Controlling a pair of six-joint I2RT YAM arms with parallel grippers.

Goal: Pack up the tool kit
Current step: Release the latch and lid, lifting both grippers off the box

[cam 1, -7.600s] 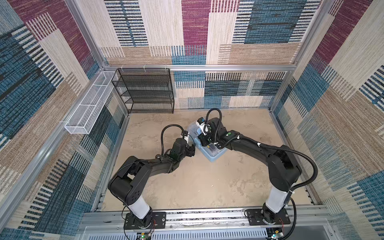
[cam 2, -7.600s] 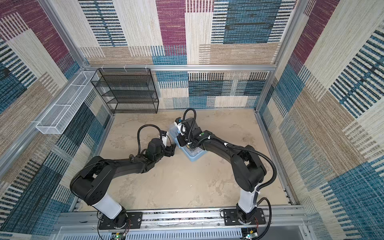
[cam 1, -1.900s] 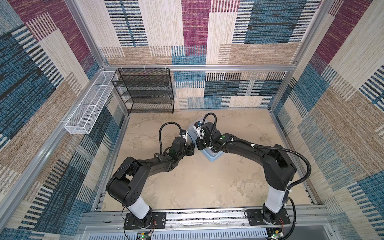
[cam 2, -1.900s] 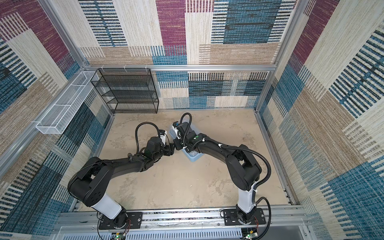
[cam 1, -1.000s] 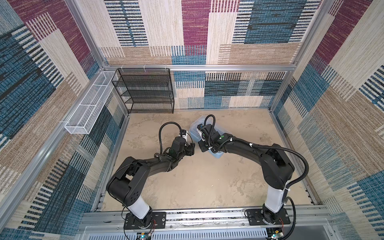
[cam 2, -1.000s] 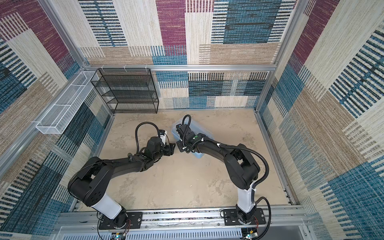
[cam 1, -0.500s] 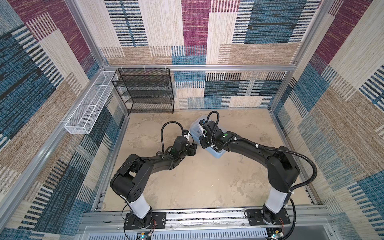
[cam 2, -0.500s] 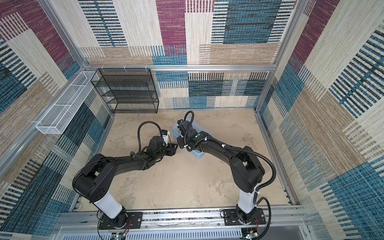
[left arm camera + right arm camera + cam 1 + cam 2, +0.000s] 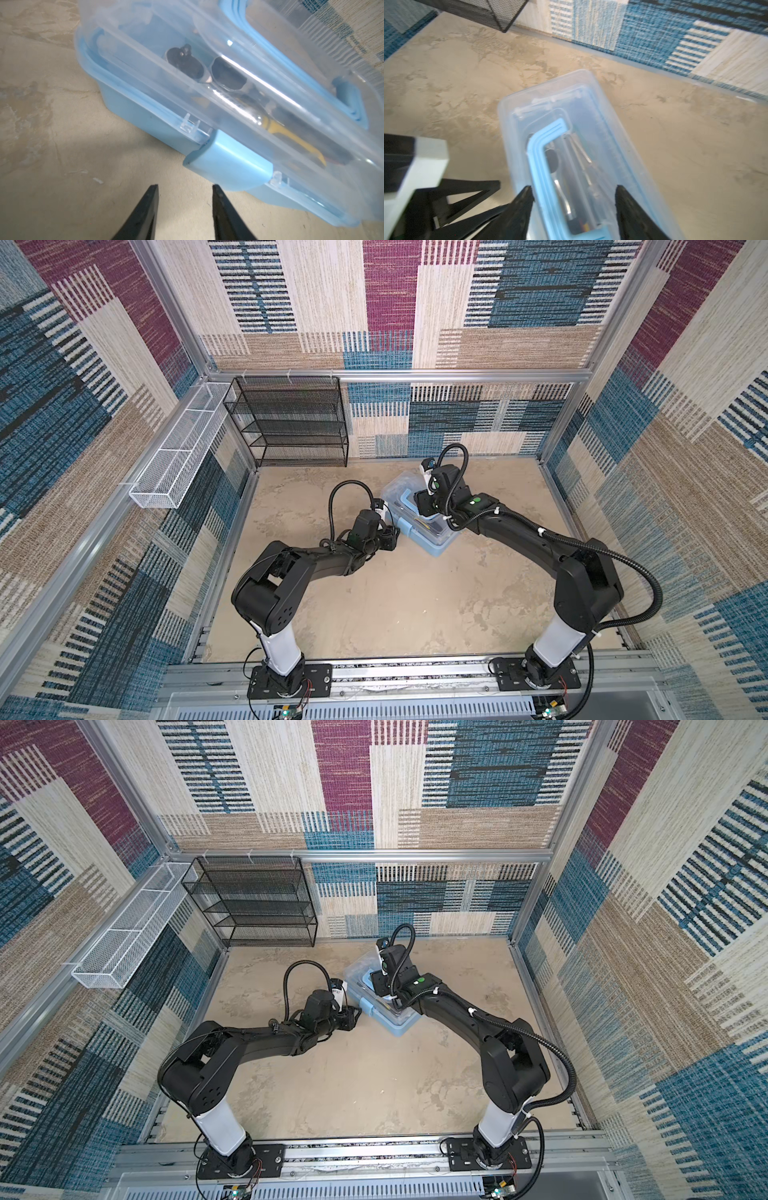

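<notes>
The tool kit is a light-blue case on the sandy floor, and its clear lid lies down on it. Through the lid I see ratchet heads and a yellow-handled tool. My left gripper is low at the case's long side. It is open with only floor between its fingers, and one fingertip is just short of the blue latch. My right gripper hovers open over the lid. The blue handle runs between its fingers, which do not grip it.
A black wire-mesh rack stands against the back wall at the left. A long white mesh basket hangs on the left wall. In the right wrist view the left gripper's black fingers sit beside the case.
My right gripper went from shut to open and drew back over the lid. My left gripper narrowed and edged closer to the latch side of the case.
</notes>
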